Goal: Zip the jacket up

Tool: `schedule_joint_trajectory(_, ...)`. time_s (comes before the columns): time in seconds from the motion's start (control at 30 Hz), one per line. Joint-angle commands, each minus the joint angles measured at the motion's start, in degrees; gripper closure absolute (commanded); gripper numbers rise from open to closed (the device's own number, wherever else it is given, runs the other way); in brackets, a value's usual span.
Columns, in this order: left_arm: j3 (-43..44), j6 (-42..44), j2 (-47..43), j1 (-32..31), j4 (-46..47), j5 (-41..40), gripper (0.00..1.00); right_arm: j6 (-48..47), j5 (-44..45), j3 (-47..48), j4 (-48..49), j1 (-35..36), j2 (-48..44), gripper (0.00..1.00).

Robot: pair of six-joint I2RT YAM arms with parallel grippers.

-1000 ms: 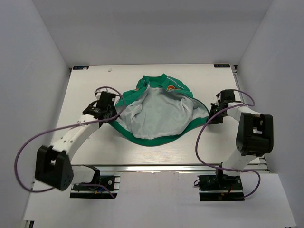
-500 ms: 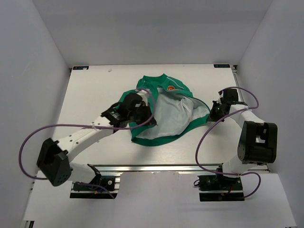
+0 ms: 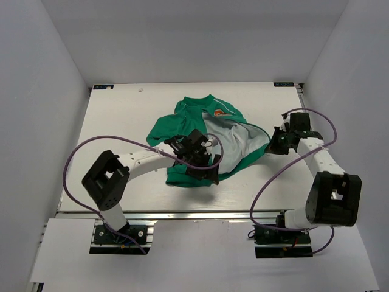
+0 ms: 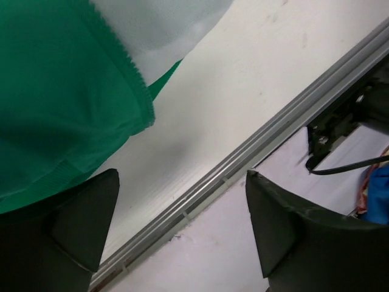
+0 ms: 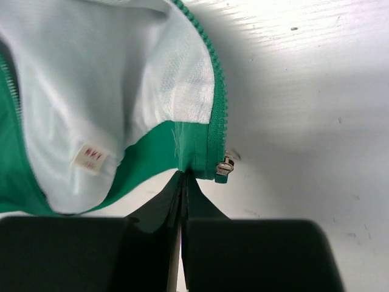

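Note:
The green jacket (image 3: 182,118) lies crumpled mid-table, its grey lining (image 3: 240,143) showing on the right and the orange patch (image 3: 217,112) near the collar. Its left front lies folded across the lining. My left gripper (image 3: 203,165) hovers over the jacket's near hem, open. In the left wrist view the fingers (image 4: 79,225) stand wide apart over bare table, with green cloth (image 4: 61,91) beside them. My right gripper (image 3: 275,145) is shut on the hem corner (image 5: 194,159) of the right front, just beside the zipper slider (image 5: 224,164) and teeth (image 5: 217,91).
An aluminium rail (image 3: 200,214) runs along the table's near edge, close under the left gripper (image 4: 243,161). White walls close in the table on the left, right and back. Purple cables loop off both arms.
My left gripper carried the jacket's left front rightwards over the lining, then opened and let it go. The right gripper stayed at the right hem corner and closed fully on it.

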Motion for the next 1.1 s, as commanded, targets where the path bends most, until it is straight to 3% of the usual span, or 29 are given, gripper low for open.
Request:
schedule_joint_trajectory(0.0,6.58,3.28,-4.89,1.06,-2.91,-0.73,0.05,1.02,-1.54,1.04,-3.55,1.10,-5.82,1.00)
schedule_joint_trajectory(0.07,7.47,3.02,-7.34,2.29,-3.53,-1.97,0.02,0.94,1.35,1.57,-5.31,3.12,-7.59,1.00)
schedule_joint_trajectory(0.17,6.78,1.36,-10.68,6.68,-3.53,-1.62,0.02,1.20,10.22,2.62,-9.53,13.21,-10.49,1.00)
schedule_joint_trajectory(0.3,1.86,-1.81,-13.59,17.29,-3.00,-2.50,0.02,3.04,17.53,1.31,-12.87,32.17,-11.20,1.00)
schedule_joint_trajectory(0.47,-5.61,-3.83,-16.06,24.09,-2.04,-4.77,0.02,9.45,28.16,-0.63,-12.96,49.34,-5.68,1.00)
schedule_joint_trajectory(0.57,-8.42,-4.71,-17.29,26.12,-1.68,-4.87,0.02,12.45,28.09,-0.89,-10.69,57.09,-1.54,1.00)
schedule_joint_trajectory(0.7,-10.63,-4.98,-18.96,26.65,0.16,-3.64,0.02,11.49,19.41,-3.52,-4.89,62.37,0.84,0.99)
schedule_joint_trajectory(0.83,-11.16,-4.63,-20.10,26.65,0.60,-3.11,0.02,8.85,14.91,-4.67,-2.86,64.74,1.98,0.74)
schedule_joint_trajectory(0.87,-11.07,-4.20,-20.54,26.65,0.69,-3.02,0.02,8.15,14.47,-4.76,-2.94,65.01,1.90,0.65)
schedule_joint_trajectory(0.9,-10.81,-4.02,-20.72,26.65,0.52,-3.02,0.02,7.88,14.37,-4.76,-3.46,65.18,1.20,0.50)
schedule_joint_trajectory(0.93,-10.72,-3.93,-20.89,26.65,0.43,-2.85,0.02,7.88,12.89,-4.93,-3.64,65.19,0.41,0.43)
schedule_joint_trajectory(1.0,-10.37,-3.23,-21.33,26.65,0.16,-2.41,0.02,7.79,11.48,-5.02,-3.73,65.10,-3.27,0.30)
schedule_joint_trajectory(1.07,-10.10,-2.53,-21.68,26.65,0.34,-1.53,0.02,7.79,9.11,-5.29,-3.82,65.19,-8.53,0.25)
